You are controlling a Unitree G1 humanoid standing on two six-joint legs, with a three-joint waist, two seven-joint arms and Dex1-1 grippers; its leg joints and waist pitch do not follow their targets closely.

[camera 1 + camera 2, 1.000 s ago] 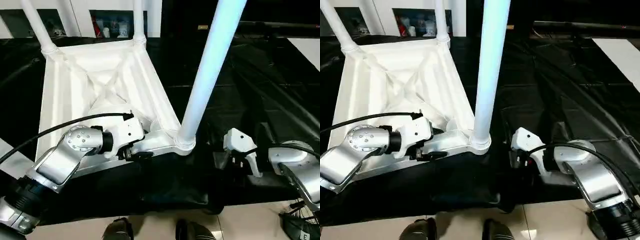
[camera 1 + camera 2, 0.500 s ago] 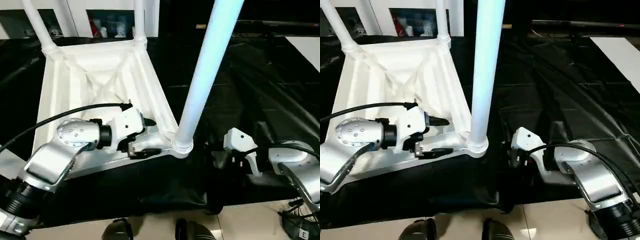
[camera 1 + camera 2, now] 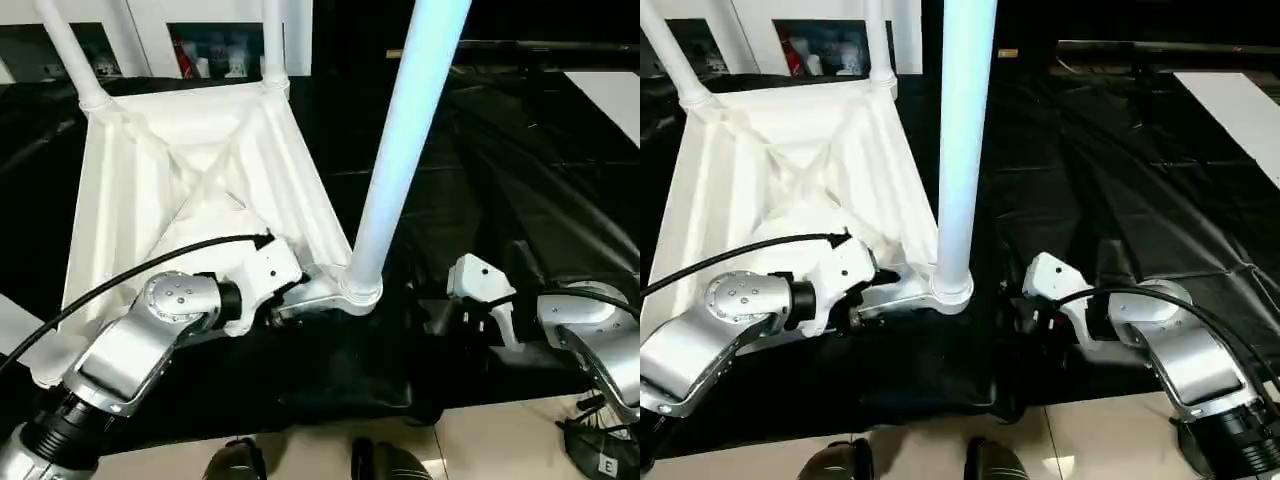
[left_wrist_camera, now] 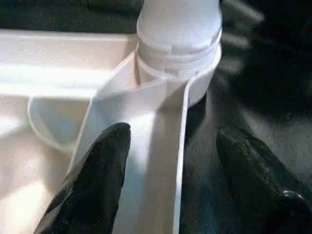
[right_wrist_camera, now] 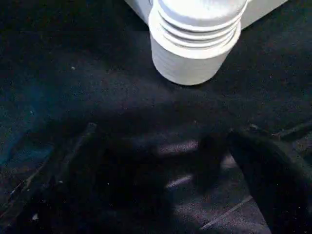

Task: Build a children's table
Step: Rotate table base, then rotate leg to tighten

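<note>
From the head views, the upturned tabletop [image 3: 190, 170] lay on the black-covered surface [image 3: 520, 180], three legs [image 3: 400, 140] standing in its corner sockets. Over the last second the left pincer [image 3: 285, 305] had drawn in against the near edge beside the near socket [image 3: 350, 290]; the right pincer [image 3: 1025, 305] had stayed put, fingers apart, holding nothing.

In the left wrist view, the left fingers [image 4: 97, 180] straddled the tabletop's edge wall, not clamped.

In the right wrist view, the socket [image 5: 195, 44] sat ahead, untouched.

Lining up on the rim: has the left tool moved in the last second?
Yes. The left tool has slid along the tabletop's near rim toward the corner socket holding the near leg.
</note>
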